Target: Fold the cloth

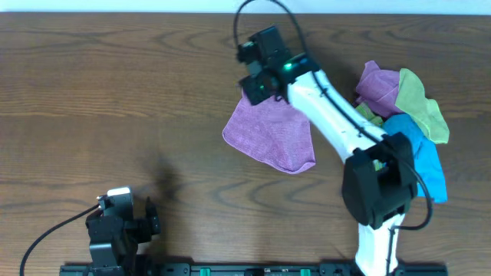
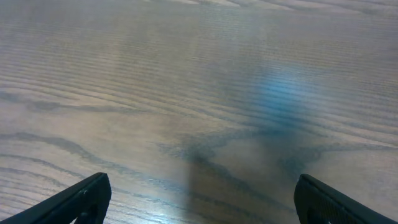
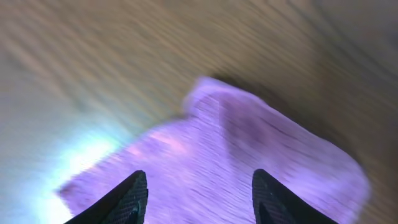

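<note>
A purple cloth lies roughly flat on the wooden table, right of centre. My right gripper hovers over its far corner with fingers open. In the right wrist view the cloth fills the space between and below the spread fingertips; nothing is held. The view is blurred. My left gripper rests at the near left edge, far from the cloth. In the left wrist view its fingers are wide apart over bare wood.
A pile of other cloths lies at the right: purple, yellow-green and blue. The right arm stretches over the table between the pile and the purple cloth.
</note>
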You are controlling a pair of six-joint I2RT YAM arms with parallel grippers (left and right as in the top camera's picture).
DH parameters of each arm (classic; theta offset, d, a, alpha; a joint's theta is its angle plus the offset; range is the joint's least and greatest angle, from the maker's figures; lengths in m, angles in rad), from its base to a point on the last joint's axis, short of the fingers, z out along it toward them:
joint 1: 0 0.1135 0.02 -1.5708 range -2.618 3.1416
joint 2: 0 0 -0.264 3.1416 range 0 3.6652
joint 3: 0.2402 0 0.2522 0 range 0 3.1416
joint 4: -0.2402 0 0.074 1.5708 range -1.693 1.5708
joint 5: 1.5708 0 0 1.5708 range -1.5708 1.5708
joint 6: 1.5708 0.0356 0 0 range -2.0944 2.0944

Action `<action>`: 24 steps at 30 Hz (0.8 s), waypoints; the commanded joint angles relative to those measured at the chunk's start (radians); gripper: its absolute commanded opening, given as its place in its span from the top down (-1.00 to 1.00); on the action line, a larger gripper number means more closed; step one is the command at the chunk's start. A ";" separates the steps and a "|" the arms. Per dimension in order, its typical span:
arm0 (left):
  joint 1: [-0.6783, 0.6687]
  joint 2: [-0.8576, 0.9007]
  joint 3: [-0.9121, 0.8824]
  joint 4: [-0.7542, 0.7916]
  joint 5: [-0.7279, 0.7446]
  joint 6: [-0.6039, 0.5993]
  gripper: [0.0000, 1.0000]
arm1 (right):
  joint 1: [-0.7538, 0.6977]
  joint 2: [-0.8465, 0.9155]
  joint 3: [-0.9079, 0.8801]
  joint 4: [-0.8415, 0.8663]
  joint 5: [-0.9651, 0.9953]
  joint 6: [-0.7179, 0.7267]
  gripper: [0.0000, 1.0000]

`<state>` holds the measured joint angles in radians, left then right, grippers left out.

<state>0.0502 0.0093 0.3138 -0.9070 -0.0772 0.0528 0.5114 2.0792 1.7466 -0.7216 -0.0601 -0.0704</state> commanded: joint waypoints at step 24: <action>-0.005 -0.005 -0.016 -0.028 0.000 0.007 -0.90 | 0.017 0.216 0.007 0.195 -0.019 0.138 0.19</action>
<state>0.0502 0.0093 0.3138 -0.9070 -0.0772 0.0528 0.5335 2.2822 1.7454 -0.5308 -0.0856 0.0460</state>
